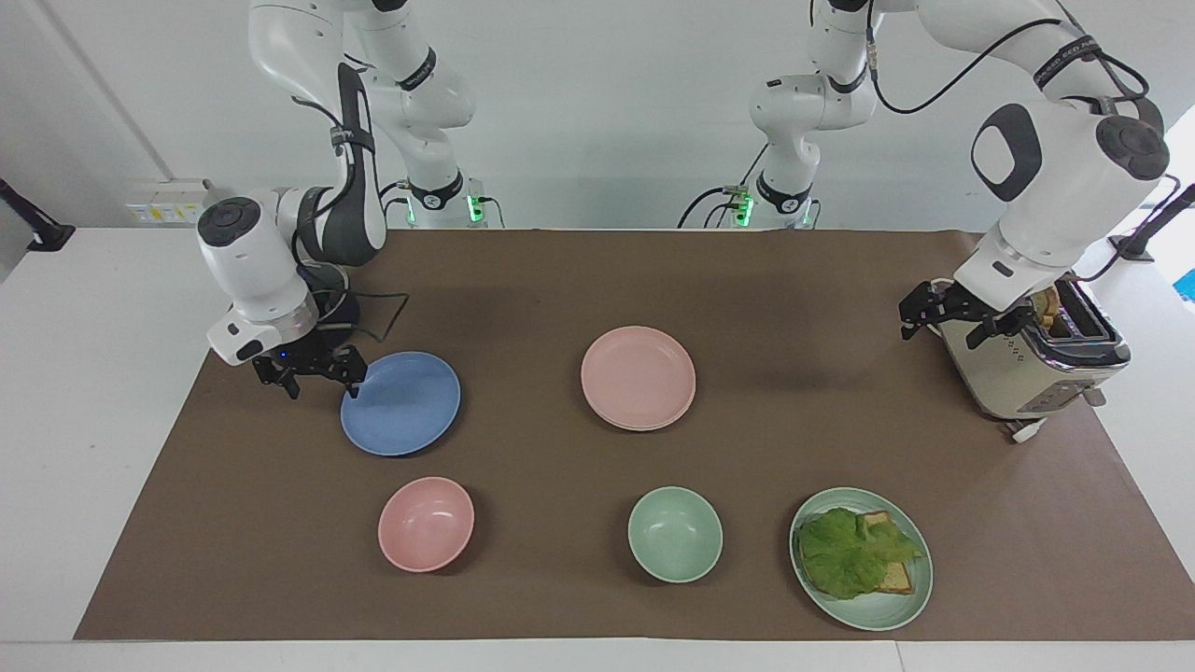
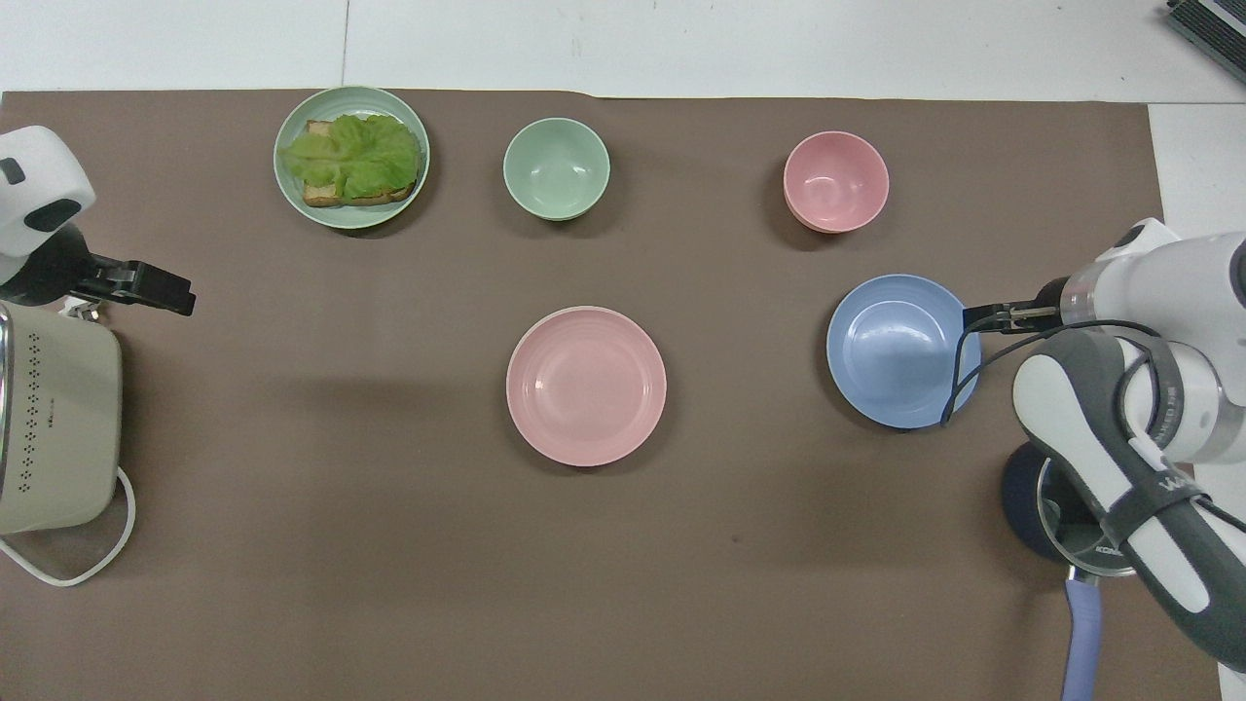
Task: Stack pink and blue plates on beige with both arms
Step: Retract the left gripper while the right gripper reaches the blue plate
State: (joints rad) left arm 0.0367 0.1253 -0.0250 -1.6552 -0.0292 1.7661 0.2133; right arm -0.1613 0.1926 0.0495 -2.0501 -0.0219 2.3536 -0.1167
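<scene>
You see the right gripper point(image 1: 313, 375) at the left of the facing view, fingers spread wide, above the rim of the blue plate point(image 1: 401, 403) and holding nothing. The left gripper point(image 1: 948, 315), also wide and empty, hangs at the right, over the toaster point(image 1: 1027, 373). The pink plate point(image 1: 639, 376) lies at the centre, upon a beige plate point(image 1: 644, 425).

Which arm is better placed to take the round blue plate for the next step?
Right. The right gripper hangs open above the rim of the round blue plate, while the left gripper is up beside the boxy beige toaster. The round pink plate already lies on another plate.
</scene>
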